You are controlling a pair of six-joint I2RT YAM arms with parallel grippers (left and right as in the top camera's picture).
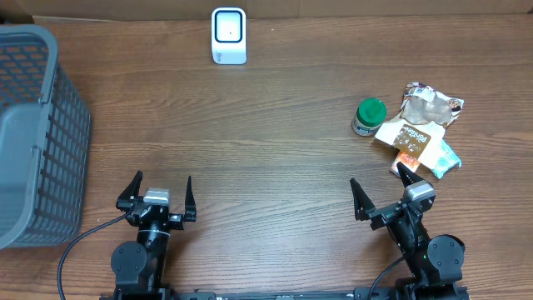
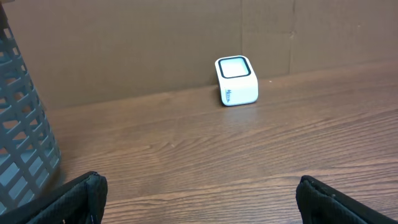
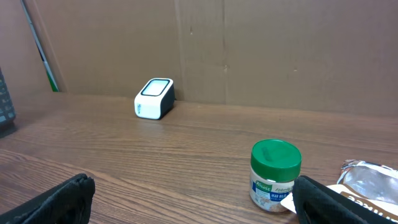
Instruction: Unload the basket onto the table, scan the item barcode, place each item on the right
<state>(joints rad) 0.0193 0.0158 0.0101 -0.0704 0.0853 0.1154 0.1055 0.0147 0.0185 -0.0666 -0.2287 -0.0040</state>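
— While the desk (image 1: 266, 142) is viewed from overhead, what is recorded along its edges?

— At the left edge a grey slatted basket (image 1: 50, 142) is found standing on the desk and cut off by the frame. Along the far edge a brown cardboard wall (image 2: 155, 43) is seen. The white scanner (image 1: 228, 35) is set just in front of it, left of centre, with its dark-rimmed window tilted upward. Toward the right side a jar (image 1: 368, 116) with a green lid is stood upright. A heap of snack packets (image 1: 420, 133), overlapping one another, is laid just beside it.

— What open room is noted?

— A broad stretch of bare wood-grain surface is recorded between the basket, the scanner and the jar. The jar and packets are placed well apart from the scanner. A barcode cannot be made out on any of them.

— How are the tools found?

— The left tool (image 1: 164, 187) is positioned at the near edge, near the basket's corner, with its jaws spread wide and empty. The right tool (image 1: 377, 179) is positioned at the near edge on the right, likewise spread wide and empty. Its outer fingertip is seen close to the nearest packet, and whether they touch cannot be told. From the right wrist, the jar is seen ahead between the fingers, toward the right one.
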